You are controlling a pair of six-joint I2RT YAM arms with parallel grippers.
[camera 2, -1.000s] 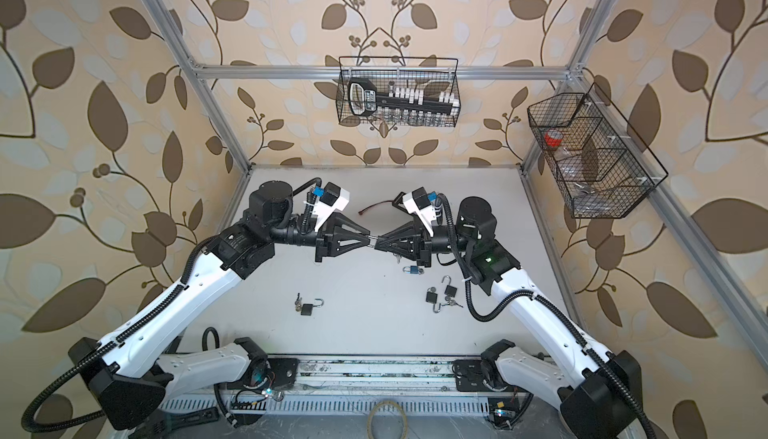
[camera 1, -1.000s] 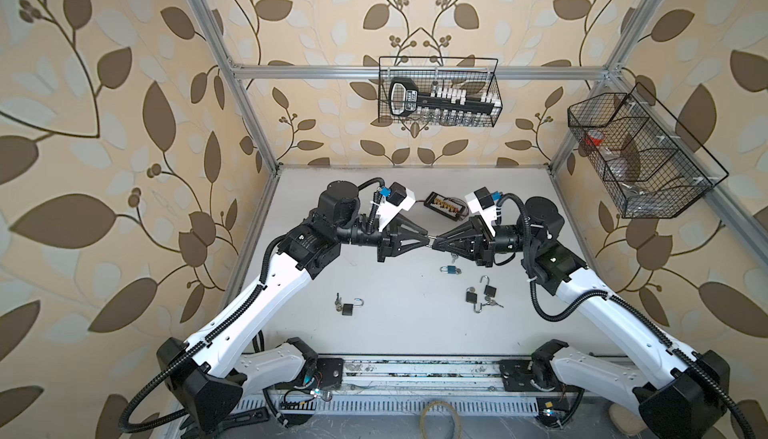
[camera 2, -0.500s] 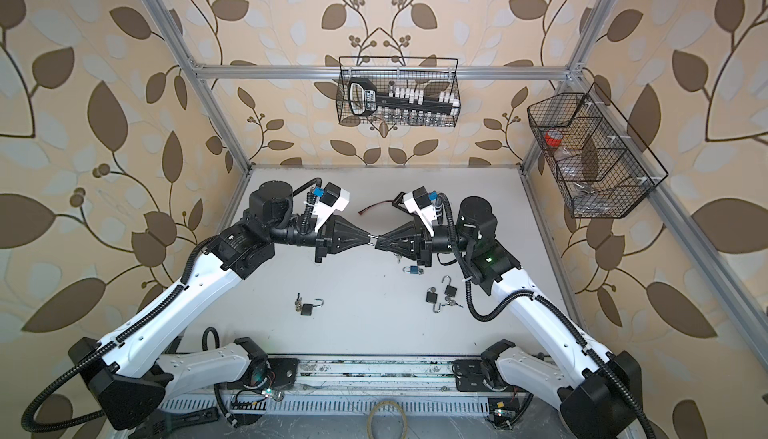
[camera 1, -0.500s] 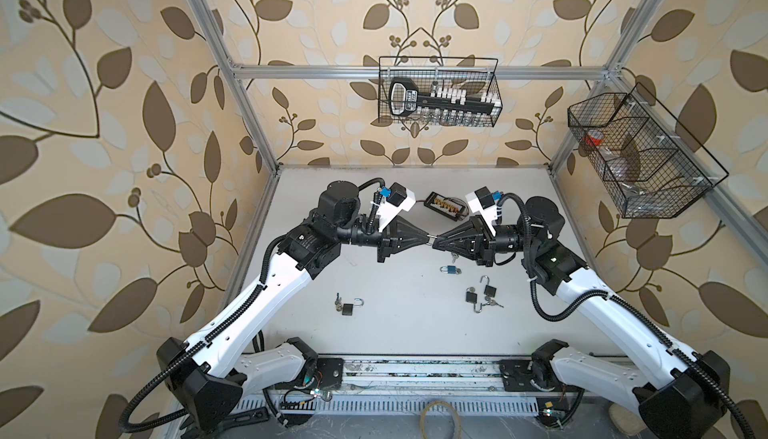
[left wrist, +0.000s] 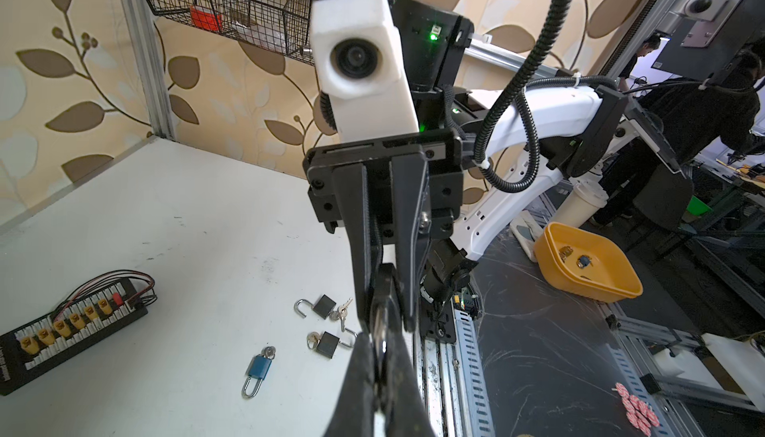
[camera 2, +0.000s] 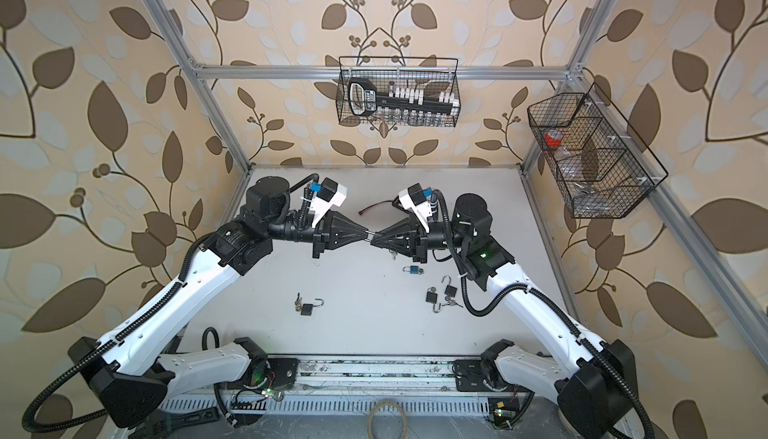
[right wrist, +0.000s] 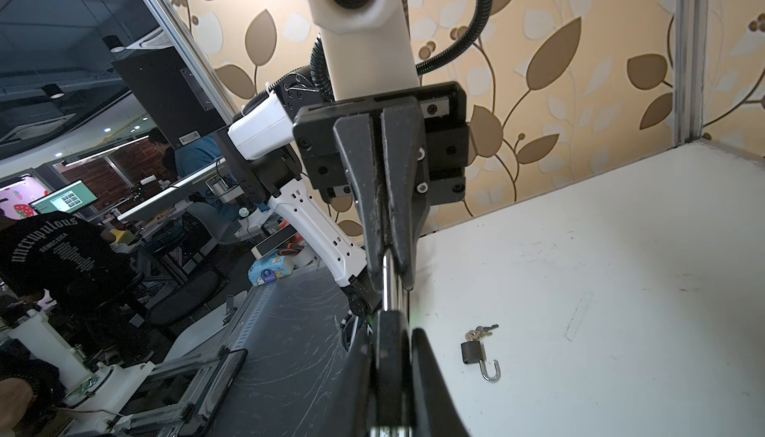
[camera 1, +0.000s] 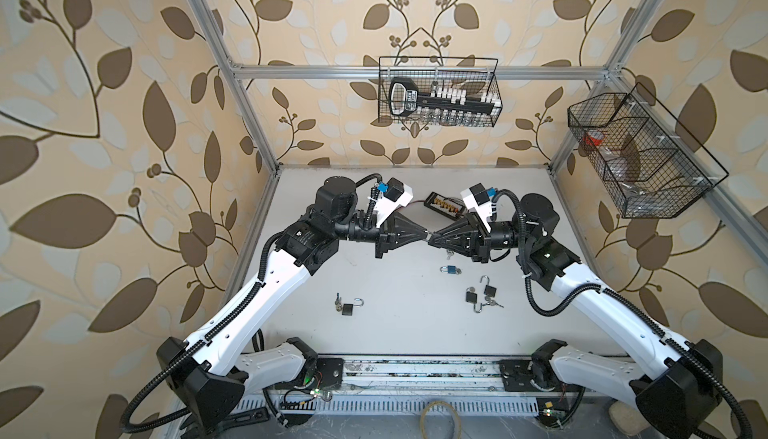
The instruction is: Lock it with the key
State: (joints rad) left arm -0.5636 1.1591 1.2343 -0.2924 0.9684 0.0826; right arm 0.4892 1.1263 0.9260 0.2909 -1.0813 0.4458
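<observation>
Left claw, right claw — padlock, seemingly, between

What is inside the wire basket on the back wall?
A big black key-shaped holder with white pieces on it lies in the basket. Under it sits a row of small items; the mesh and holder hide what they are.

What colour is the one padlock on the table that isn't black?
Blue. The blue padlock shows best in the left wrist view.
</observation>
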